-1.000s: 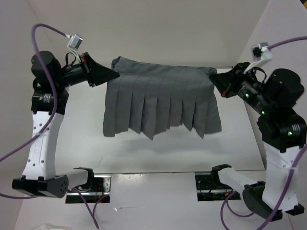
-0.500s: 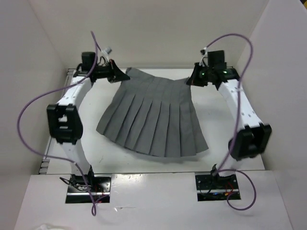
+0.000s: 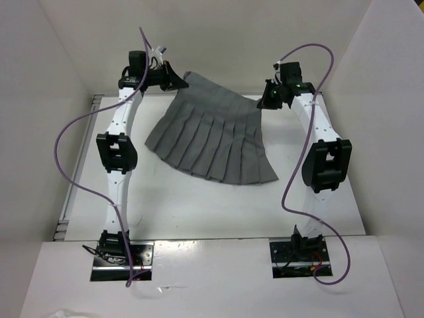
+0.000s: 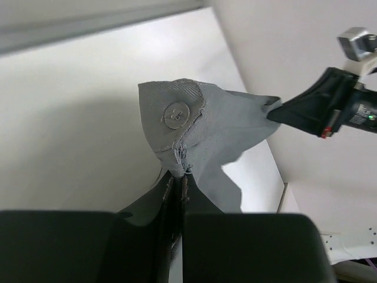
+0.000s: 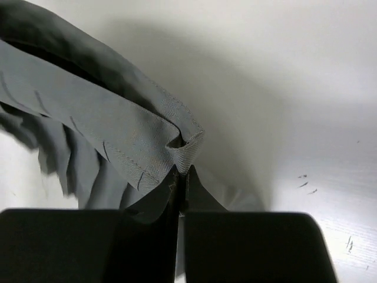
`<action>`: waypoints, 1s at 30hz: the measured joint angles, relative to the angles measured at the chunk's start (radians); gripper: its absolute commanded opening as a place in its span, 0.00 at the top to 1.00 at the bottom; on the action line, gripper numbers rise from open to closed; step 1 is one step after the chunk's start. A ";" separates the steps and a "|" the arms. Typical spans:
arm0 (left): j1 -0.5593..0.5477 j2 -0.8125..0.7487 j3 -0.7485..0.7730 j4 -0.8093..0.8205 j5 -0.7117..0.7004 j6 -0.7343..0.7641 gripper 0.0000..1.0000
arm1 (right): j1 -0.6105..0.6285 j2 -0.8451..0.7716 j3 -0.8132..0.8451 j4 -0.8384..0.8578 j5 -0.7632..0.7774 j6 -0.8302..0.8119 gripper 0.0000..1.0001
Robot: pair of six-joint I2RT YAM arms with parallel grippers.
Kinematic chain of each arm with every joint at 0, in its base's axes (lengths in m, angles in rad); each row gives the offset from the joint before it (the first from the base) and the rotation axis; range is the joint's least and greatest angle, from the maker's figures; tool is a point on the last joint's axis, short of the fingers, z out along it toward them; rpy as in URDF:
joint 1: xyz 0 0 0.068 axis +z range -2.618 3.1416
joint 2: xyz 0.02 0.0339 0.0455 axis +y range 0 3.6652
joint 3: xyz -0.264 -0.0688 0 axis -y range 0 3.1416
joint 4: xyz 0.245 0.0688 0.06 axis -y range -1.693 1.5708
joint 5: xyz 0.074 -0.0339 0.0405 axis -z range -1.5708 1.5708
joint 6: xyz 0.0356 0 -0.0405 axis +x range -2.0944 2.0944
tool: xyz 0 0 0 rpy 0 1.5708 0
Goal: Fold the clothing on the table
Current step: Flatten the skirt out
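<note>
The grey skirt is at the far part of the white table, near the back wall. Its straight top band is on the far side and runs between the 2 grippers. Its wide bottom edge fans out toward the near side and hangs in the air above the table, with the folds running from the band down to that edge. Both arms reach far out from their bases. The left gripper is at the left end of the band. In the left wrist view its 2 fingers are almost pressed together, with a corner of the skirt pinched between them. A round grey button shows on that corner, just above the pinch. The right gripper is at the right end of the band. In the right wrist view its fingers are closed tight on the other corner of the skirt, and the band is bent over just above them. A purple cable loops from each arm.
</note>
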 measured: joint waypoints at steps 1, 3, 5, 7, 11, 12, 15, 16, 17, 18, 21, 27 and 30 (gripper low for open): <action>0.001 -0.005 0.034 0.000 0.005 0.000 0.91 | 0.000 -0.002 0.016 0.008 0.001 0.001 1.00; 0.003 -0.023 0.063 -0.006 0.008 0.014 0.91 | 0.000 -0.014 0.019 0.018 0.000 0.000 1.00; 0.004 -0.029 0.058 -0.023 0.007 0.024 0.91 | 0.000 -0.031 -0.003 0.026 -0.003 0.000 1.00; 0.004 -0.030 0.031 -0.042 0.006 0.039 0.90 | 0.000 -0.053 -0.051 0.028 -0.010 0.001 1.00; 0.004 -0.018 -0.035 -0.099 -0.012 0.046 0.89 | 0.000 -0.092 -0.153 0.030 -0.050 0.002 1.00; 0.003 -0.008 -0.038 -0.108 -0.018 0.047 0.88 | 0.001 -0.103 -0.180 0.031 -0.064 0.002 1.00; 0.003 0.023 -0.027 -0.122 -0.019 0.045 0.88 | 0.011 -0.133 -0.240 0.035 -0.093 0.004 1.00; 0.004 0.036 -0.017 -0.125 -0.018 0.045 0.88 | 0.014 -0.138 -0.250 0.035 -0.100 0.004 1.00; 0.004 0.046 -0.013 -0.125 -0.017 0.045 0.88 | 0.017 -0.143 -0.253 0.032 -0.104 0.004 1.00; 0.005 0.050 -0.013 -0.132 -0.018 0.045 0.88 | 0.020 -0.146 -0.253 0.033 -0.108 0.004 1.00; 0.009 0.034 -0.036 -0.152 -0.002 0.055 0.88 | 0.022 -0.172 -0.253 0.023 -0.122 0.000 1.00; 0.003 -0.301 -0.488 -0.061 0.032 0.068 0.87 | 0.022 -0.378 -0.267 -0.034 -0.131 -0.032 1.00; -0.002 -0.596 -0.767 -0.001 0.032 0.063 0.86 | 0.025 -0.544 -0.272 -0.047 -0.137 -0.051 1.00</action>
